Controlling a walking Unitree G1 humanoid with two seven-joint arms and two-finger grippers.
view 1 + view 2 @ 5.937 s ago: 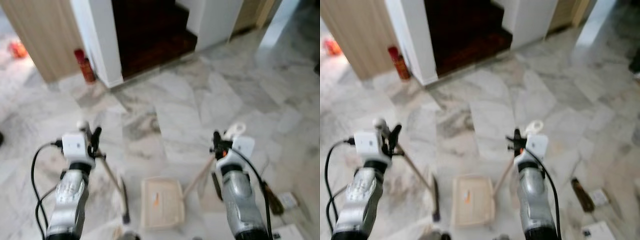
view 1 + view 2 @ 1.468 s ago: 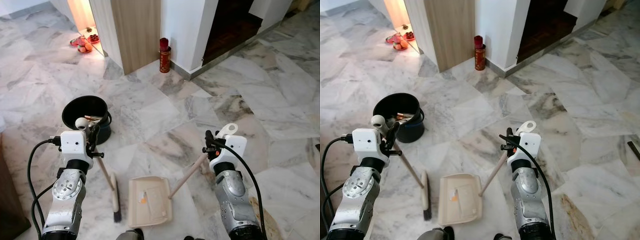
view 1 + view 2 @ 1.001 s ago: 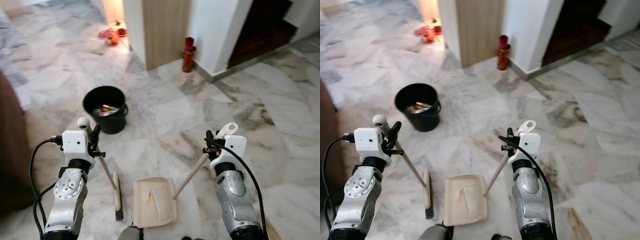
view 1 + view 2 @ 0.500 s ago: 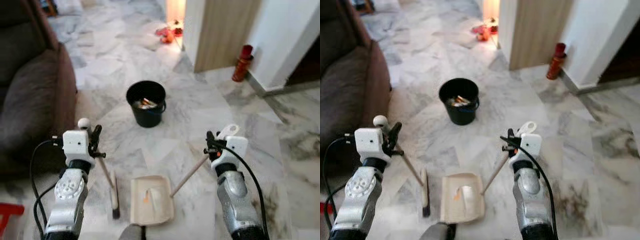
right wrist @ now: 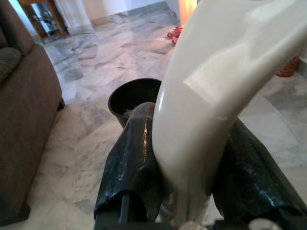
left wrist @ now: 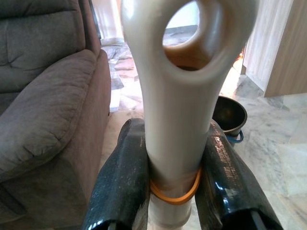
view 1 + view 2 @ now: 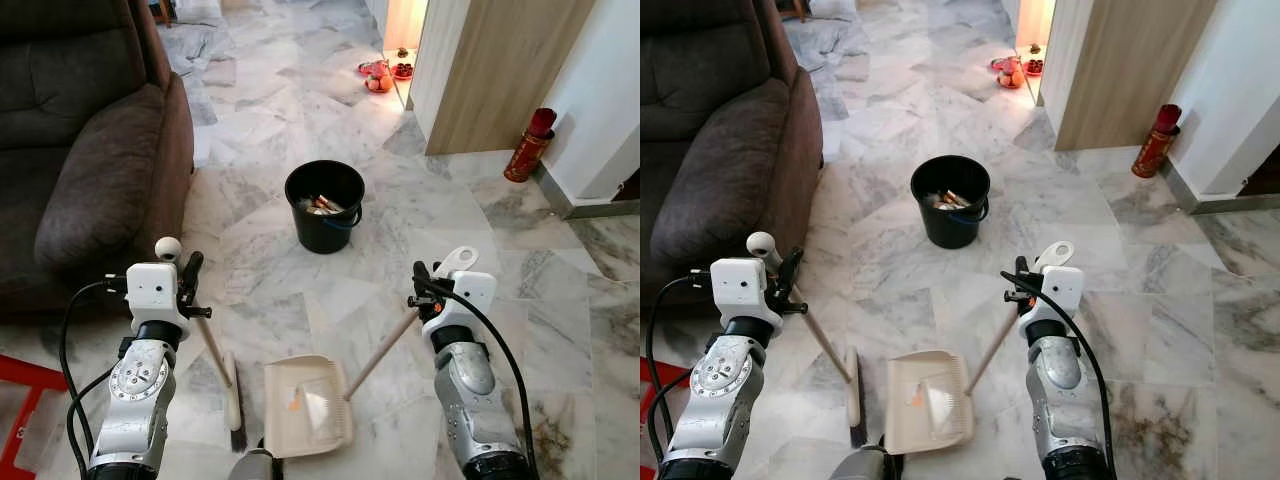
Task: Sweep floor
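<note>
The left gripper [image 7: 188, 283] is closed around the top of the broom [image 7: 222, 376] handle. In the left wrist view its 2 black fingers [image 6: 122, 182] press on both sides of the cream handle, just below the hanging hole, where an orange band goes around the handle. From this grip the handle runs down toward 5 o'clock, and the broom head lies on the marble floor [image 7: 400, 220] below the gripper, with dark bristles at its near end.

The right gripper [image 7: 421, 288] is clenched on the end of the dustpan [image 7: 308, 405] handle. In the right wrist view the 2 fingers [image 5: 132, 158] hold the white grip from both sides. The stick goes from this gripper down toward 7 o'clock and meets the cream pan, which lies flat on the floor between the 2 arms, lower than both grippers. A small orange scrap and some pale debris are inside the pan. The broom head is just beside the pan, at its 9 o'clock side.

At 12 o'clock from the pan, well apart from it, a black bucket [image 7: 324, 205] stands on the floor with some rubbish inside. A dark brown sofa [image 7: 80, 150] is at 10 o'clock. A red cylinder [image 7: 528, 145] stands near the white wall at 2 o'clock, beside a wooden panel [image 7: 505, 70].
</note>
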